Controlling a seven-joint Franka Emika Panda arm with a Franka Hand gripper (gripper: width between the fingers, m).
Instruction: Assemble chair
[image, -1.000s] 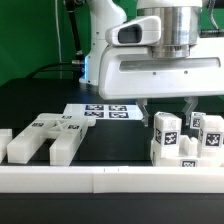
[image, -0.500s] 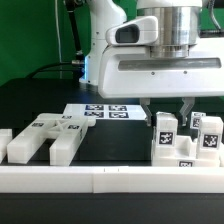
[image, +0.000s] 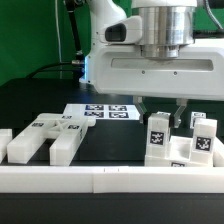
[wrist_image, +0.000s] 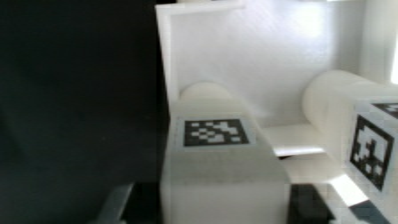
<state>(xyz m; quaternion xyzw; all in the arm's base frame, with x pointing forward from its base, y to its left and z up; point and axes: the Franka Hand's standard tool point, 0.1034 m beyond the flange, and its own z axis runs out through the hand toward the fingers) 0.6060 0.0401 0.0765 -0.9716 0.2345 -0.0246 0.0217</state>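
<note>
Exterior view | white pincer (image: 163, 112) hung gripping, jaws closed on the block | upright white plastic tagged chair block (image: 158, 140) just below looked light, rigid, slick | best gripped across flat sides

White tagged bar (wrist_image: 217, 150) stood between the two dark fingertips (wrist_image: 116, 206); second tagged piece (wrist_image: 366, 135) lay just beside the bar.

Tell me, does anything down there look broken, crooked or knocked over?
Nothing stands out. The flat chair pieces at the exterior view's left lie level on the table, the upright chair pieces below the gripper stand roughly straight, and no part looks cracked or toppled.
</note>
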